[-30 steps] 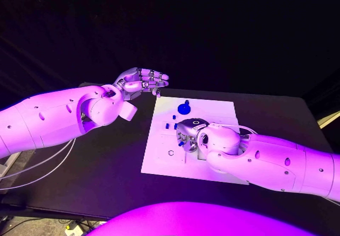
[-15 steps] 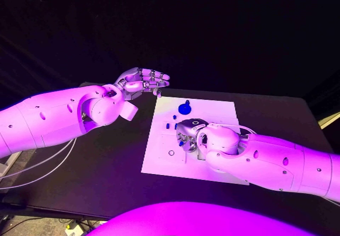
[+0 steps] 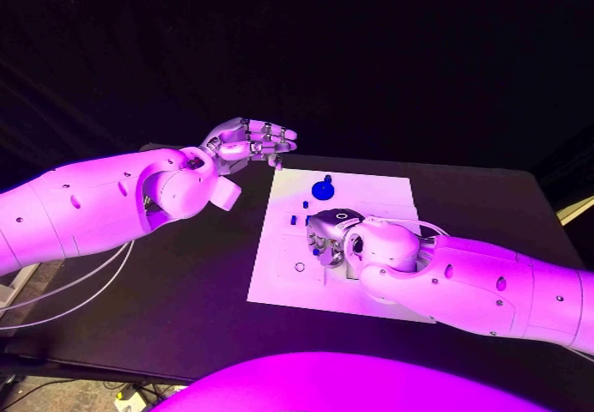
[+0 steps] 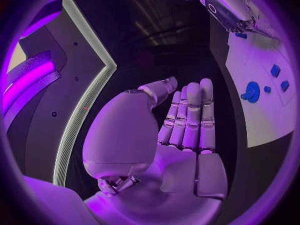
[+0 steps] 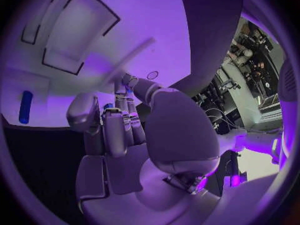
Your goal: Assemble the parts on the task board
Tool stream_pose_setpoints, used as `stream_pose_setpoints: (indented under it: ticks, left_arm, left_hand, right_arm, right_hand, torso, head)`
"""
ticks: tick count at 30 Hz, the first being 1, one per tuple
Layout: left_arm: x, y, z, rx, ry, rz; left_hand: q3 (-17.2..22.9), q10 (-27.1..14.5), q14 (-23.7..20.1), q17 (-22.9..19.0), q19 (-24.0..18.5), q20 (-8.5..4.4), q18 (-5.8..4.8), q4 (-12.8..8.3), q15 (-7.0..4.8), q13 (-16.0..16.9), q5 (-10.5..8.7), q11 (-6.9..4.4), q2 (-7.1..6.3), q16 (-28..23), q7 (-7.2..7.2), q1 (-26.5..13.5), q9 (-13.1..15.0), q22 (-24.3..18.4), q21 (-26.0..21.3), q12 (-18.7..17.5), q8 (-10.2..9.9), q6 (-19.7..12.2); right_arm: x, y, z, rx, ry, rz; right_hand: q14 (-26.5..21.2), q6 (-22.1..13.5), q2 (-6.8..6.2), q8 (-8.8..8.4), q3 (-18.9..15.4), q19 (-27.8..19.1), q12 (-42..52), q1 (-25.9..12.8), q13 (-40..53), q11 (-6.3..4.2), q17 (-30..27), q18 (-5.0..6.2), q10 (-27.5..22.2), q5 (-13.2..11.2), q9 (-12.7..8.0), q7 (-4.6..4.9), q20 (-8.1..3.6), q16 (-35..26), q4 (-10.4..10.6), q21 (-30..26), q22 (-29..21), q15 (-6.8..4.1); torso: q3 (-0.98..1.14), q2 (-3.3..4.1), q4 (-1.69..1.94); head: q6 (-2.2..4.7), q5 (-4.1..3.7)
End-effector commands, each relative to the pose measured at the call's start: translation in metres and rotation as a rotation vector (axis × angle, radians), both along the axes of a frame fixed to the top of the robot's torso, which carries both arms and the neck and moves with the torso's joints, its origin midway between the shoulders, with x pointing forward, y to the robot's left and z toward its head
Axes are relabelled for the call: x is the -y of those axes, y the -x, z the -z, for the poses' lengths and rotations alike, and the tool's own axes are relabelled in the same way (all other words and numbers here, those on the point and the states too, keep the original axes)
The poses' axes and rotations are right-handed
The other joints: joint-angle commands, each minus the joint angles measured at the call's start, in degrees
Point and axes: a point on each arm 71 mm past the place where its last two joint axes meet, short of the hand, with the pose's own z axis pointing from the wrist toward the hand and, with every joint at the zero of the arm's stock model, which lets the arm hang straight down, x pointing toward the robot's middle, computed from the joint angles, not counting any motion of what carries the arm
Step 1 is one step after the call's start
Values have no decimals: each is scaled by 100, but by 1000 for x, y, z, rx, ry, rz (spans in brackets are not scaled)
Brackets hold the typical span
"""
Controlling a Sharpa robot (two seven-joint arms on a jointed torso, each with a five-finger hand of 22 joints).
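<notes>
Left arm reaches in from the left, its hand [image 3: 251, 140] raised just left of centre, palm up, fingers [image 4: 189, 116] side by side, loosely curled around nothing. Right arm angles in from the near right, its hand [image 3: 332, 233] low over the middle, fingers [image 5: 119, 125] curled downward, grip hidden.

No text, label, brand, number or sign can be read anywhere — not on the flat white rectangular task board [image 3: 372, 193], not on the black desk [image 3: 185, 283] that carries it. The board bears only thin dark outlines and small marks — too small and blurred to make out as letters or figures.
</notes>
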Motion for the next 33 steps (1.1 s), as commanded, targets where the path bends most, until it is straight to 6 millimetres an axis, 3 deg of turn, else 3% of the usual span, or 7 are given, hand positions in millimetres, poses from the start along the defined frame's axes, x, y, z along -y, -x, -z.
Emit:
stream_pose_setpoints:
  ticks: [1, 9, 12, 15, 17, 26, 33]
  left_arm:
    - [1, 0, -1, 2, 2, 3]
    - [0, 0, -1, 0, 1, 2]
    - [0, 0, -1, 0, 1, 1]
    - [0, 0, -1, -1, 0, 0]
    - [-1, 0, -1, -1, 0, -1]
    - [-2, 0, 0, -1, -3, -1]
    - [-3, 0, -1, 1, -4, 0]
  left_hand:
    - [-207, -171, -33, -61, 6, 27, -54, 50, 20, 83, 34, 27, 73, -67, 56, -14, 40, -40, -102, 56, 82, -89]
    - [-207, -171, -33, -61, 6, 27, -54, 50, 20, 83, 34, 27, 73, -67, 56, -14, 40, -40, -102, 56, 82, -89]
    - [-207, -171, -33, -61, 6, 27, -54, 50, 20, 83, 34, 27, 73, -67, 56, -14, 40, -40, -102, 56, 82, -89]
    - [-207, -171, -33, -61, 6, 27, -54, 50, 20, 83, 34, 27, 73, -67, 56, -14, 40, -40, -102, 56, 82, -89]
    - [-212, -182, -29, -61, 14, 28, -53, 50, 20, 85, 34, 28, 75, -57, 57, -9, 40, -38, -97, 71, 87, -93]
    - [-214, -188, -31, -61, 14, 28, -53, 47, 21, 85, 34, 28, 72, -56, 56, -6, 40, -39, -97, 73, 87, -95]
    - [-214, -190, -32, -62, 14, 28, -53, 45, 20, 85, 34, 28, 71, -56, 55, -3, 40, -38, -97, 75, 88, -96]
  right_arm:
    - [1, 1, 1, 1, -8, 1]
    - [4, -3, 1, 11, -21, 10]
    - [5, -3, 1, 14, -27, 11]
    - [5, -3, 1, 16, -31, 9]
    - [5, -3, 1, 15, -31, 7]
    - [9, -1, 0, 17, -19, 2]
    - [32, 0, -8, 50, -44, 37]
  right_hand:
    - [246, -80, 173, 73, 154, -75, 31, -34, 20, -2, 14, -71, -67, 41, 177, 52, 60, 30, -76, -90, -38, 58]
    - [199, -588, 18, -220, 191, -228, 54, -113, -75, 124, -139, -9, -631, 42, 87, 118, 157, -45, -91, -359, -298, 164]
    - [71, -723, -50, -280, 225, -544, 58, -115, -148, 177, -565, 101, -928, 42, 76, 139, 186, -292, -107, -837, -814, 203]
    - [2, -996, -123, -397, 235, -680, 98, -80, -201, 219, -764, 146, -1128, 38, 45, 51, 210, -434, -151, -1060, -1026, 229]
    - [-18, -1012, -144, -395, 226, -720, 102, -72, -220, 236, -824, 159, -1210, 36, 51, 80, 217, -475, -162, -1126, -1089, 239]
    - [-78, -1131, -226, -421, 170, -834, 157, -10, -269, 275, -995, 198, -1432, 35, 58, 46, 243, -590, -225, -1315, -1267, 269]
    - [-91, -1106, -200, -388, 169, -845, 232, 55, -276, 274, -1041, 207, -1453, 39, 79, 51, 240, -622, -257, -1335, -1279, 265]
  torso:
    - [2, 1, -2]
    - [4, -2, -3]
    - [5, -1, -3]
    - [6, 1, -2]
    - [8, 0, -1]
    - [2, 0, 1]
    - [-6, -6, 1]
  head:
    - [1, 7]
    - [1, -5]
    - [1, -6]
    - [1, -9]
    - [1, -11]
    - [1, -19]
    - [1, -71]
